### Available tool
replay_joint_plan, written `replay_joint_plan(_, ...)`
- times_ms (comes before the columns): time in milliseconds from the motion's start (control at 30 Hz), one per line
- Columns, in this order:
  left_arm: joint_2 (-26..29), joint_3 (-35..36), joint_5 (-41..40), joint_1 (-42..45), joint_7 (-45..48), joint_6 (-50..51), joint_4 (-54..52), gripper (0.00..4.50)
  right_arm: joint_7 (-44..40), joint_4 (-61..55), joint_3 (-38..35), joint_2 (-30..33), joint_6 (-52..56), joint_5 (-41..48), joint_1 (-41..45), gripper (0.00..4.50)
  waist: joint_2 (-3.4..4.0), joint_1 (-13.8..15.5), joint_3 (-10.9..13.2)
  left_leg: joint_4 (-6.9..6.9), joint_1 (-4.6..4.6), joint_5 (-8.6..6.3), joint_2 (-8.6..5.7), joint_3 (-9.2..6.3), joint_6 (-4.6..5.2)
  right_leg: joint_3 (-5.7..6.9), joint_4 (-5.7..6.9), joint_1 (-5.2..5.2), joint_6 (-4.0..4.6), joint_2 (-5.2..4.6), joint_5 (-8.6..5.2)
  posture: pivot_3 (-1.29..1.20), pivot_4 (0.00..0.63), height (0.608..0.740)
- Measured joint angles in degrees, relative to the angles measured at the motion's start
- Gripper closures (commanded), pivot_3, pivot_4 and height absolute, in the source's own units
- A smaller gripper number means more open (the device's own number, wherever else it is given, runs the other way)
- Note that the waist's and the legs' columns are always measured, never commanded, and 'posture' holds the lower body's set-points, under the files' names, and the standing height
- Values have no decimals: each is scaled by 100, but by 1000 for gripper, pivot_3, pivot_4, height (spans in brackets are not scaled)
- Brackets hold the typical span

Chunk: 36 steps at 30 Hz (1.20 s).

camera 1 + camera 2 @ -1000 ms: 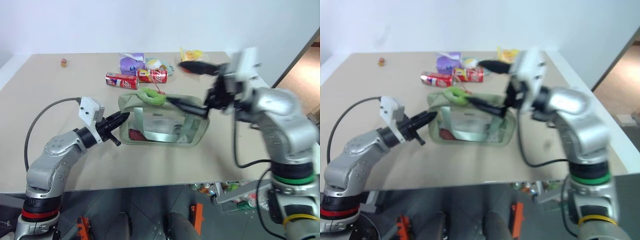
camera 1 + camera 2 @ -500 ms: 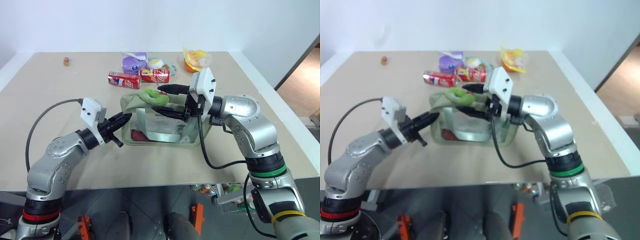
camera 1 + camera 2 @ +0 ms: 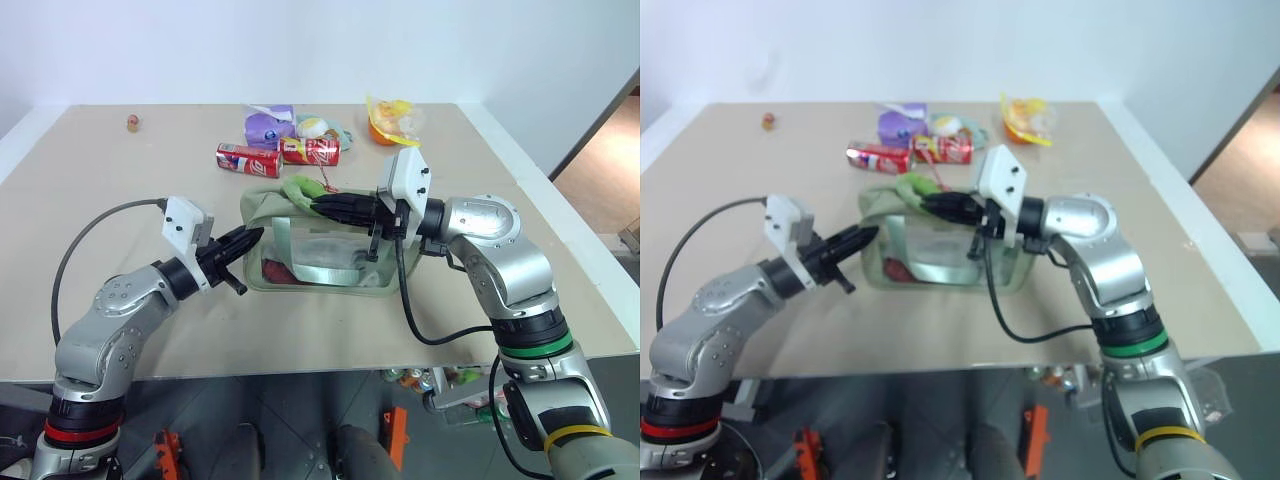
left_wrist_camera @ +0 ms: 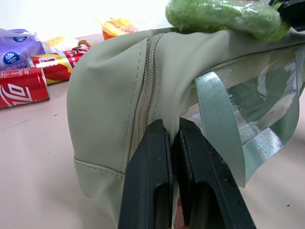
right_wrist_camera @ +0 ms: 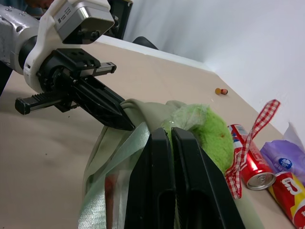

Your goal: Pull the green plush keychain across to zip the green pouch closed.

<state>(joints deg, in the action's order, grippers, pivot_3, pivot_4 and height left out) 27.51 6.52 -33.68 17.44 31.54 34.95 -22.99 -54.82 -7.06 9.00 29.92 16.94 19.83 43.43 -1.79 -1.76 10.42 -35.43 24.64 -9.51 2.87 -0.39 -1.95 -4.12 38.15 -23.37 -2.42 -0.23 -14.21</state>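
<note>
Two grippers at one green pouch (image 3: pixel 325 250), mid-table. At the left, the left gripper (image 3: pixel 252 237), fingers pressed together and pinching the fabric at the pouch's left end beside the zipper, as seen close up in the left wrist view (image 4: pixel 164 129). Up on the pouch's top edge, toward that left end, one green plush keychain (image 3: pixel 297 188), with a red-and-white checked ribbon (image 5: pixel 248 143) trailing from it. Coming in from the right, the right gripper (image 3: pixel 318 205), fingers drawn together with no gap, tips right against the near side of the keychain; whether any of the plush or its cord is actually caught between them cannot be told, since the black fingers hide the contact point in the right wrist view (image 5: pixel 167 136). Inside the pouch, behind the clear window, something red (image 3: pixel 272 270), too hidden to name. Behind the pouch, toward the far edge of the table (image 3: pixel 120 250), from left to right: one small brown item (image 3: pixel 131 123) well apart from everything else, two red cans (image 3: pixel 247 159) lying on their sides end to end, one purple packet (image 3: pixel 266 126) just behind them, one pale round item (image 3: pixel 312 127) beside it, and one yellow-orange toy (image 3: pixel 392 119) in crinkled wrap. Nothing between either gripper and the pouch.
</note>
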Motion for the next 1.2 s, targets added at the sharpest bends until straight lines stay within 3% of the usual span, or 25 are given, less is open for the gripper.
replay_joint_plan(633, -127, -49, 151, 44, -242, -3, 1, 4500, 207, 104, -326, 27, -249, -197, 42, 4455, 0, 4, 0, 0, 0, 0, -1, 0, 0, 0, 0, 1, -1, -2, 0, 0, 150, 740)
replay_joint_plan(800, -367, -48, 254, 116, -542, -66, 12, 4500, 233, 135, -698, 318, -278, -192, 232, 4455, 0, 14, 0, 0, 0, 0, -2, 0, 0, 0, -1, 1, -1, -1, 1, 0, 150, 740)
replay_joint_plan(1200, -378, -41, 397, 152, -630, -109, 147, 4500, 215, 185, -988, 910, -307, -195, 151, 4455, 1, 17, 1, 2, -2, 0, -1, 4, 0, -4, -1, -1, 0, 0, 0, 0, 150, 740)
